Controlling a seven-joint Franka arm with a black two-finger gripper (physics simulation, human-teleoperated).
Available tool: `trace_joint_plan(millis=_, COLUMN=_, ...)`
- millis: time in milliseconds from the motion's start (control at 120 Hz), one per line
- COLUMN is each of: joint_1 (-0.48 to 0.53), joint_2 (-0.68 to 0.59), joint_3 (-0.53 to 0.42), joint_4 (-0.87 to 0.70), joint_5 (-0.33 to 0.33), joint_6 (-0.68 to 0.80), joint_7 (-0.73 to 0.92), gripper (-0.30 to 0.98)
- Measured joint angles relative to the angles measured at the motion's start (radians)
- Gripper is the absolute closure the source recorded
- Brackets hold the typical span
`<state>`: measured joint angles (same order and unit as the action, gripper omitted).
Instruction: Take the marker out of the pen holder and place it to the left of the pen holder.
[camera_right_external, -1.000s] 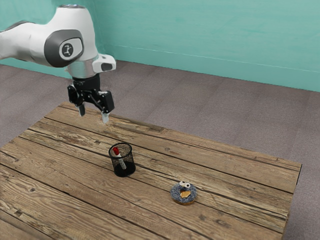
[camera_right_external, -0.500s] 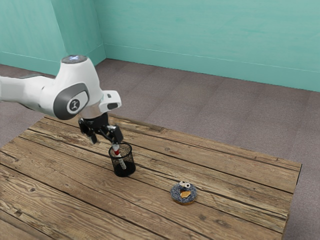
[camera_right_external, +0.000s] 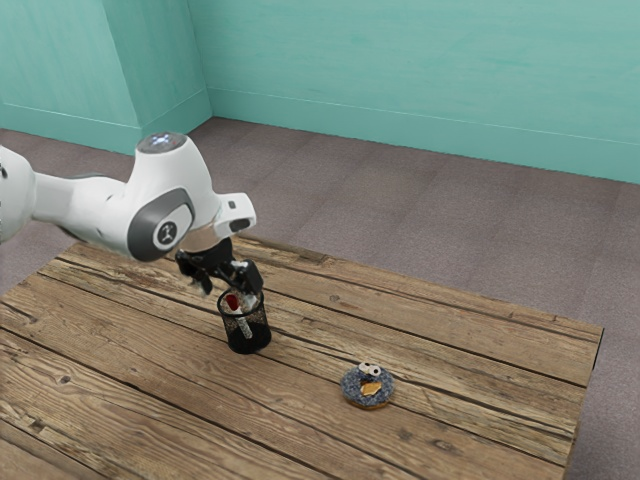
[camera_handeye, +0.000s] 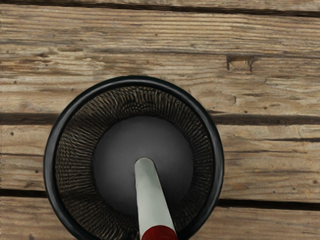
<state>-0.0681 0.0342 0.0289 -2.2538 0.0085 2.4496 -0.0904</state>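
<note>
While the marker leans in its holder, the wide-open, empty hand has come closer.

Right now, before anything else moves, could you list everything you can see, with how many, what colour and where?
Round mesh pen holder: one, black, standing on the table
Capped marker: one, white with a red cap, leaning inside the pen holder, cap end up
Ring-shaped doughnut with googly eyes: one, blue-grey with an orange piece, on the table, toward the exterior view's right
Wooden plank table: one, brown, under these things
Floor: one, grey-brown, beyond the table
Painted walls: several faces, teal, behind the floor
My jointed arm: one, white and grey, from the exterior view's left
My two-finger gripper: one, black, open at the pen holder's top
</note>
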Motion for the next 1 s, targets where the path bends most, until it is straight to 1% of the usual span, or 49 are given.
trace_joint_plan(millis=183, joint_1=-0.002, joint_2=0.028, joint_3=-0.002, joint_4=-0.001, joint_5=-0.026, joint_6=0.029, joint_7=-0.002, gripper=0.00)
trace_joint_plan(millis=250, joint_1=-0.007, joint_2=0.029, joint_3=-0.002, joint_4=-0.001, joint_5=-0.030, joint_6=0.034, joint_7=-0.002, gripper=0.02)
trace_joint_plan(millis=333, joint_1=-0.008, joint_2=0.028, joint_3=-0.001, joint_4=-0.001, joint_5=-0.033, joint_6=0.038, joint_7=-0.002, gripper=0.12)
trace_joint_plan(millis=608, joint_1=-0.005, joint_2=0.025, joint_3=-0.001, joint_4=-0.007, joint_5=-0.035, joint_6=0.039, joint_7=-0.001, gripper=0.53)
trace_joint_plan(millis=708, joint_1=-0.004, joint_2=0.025, joint_3=-0.001, joint_4=-0.010, joint_5=-0.033, joint_6=0.039, joint_7=-0.002, gripper=0.65)
trace_joint_plan(millis=775, joint_1=-0.003, joint_2=0.021, joint_3=-0.001, joint_4=-0.010, joint_5=-0.031, joint_6=0.039, joint_7=-0.004, gripper=0.69)
trace_joint_plan(millis=883, joint_1=-0.007, joint_2=0.003, joint_3=0.002, joint_4=0.001, joint_5=-0.023, joint_6=0.027, joint_7=-0.010, gripper=0.73)
trace_joint_plan(millis=967, joint_1=-0.016, joint_2=-0.025, joint_3=0.011, joint_4=0.051, joint_5=-0.010, joint_6=-0.035, joint_7=-0.019, gripper=0.75)
trace_joint_plan(millis=1000, joint_1=-0.029, joint_2=-0.030, joint_3=0.023, joint_4=0.092, joint_5=0.007, joint_6=-0.082, joint_7=-0.023, gripper=0.75)
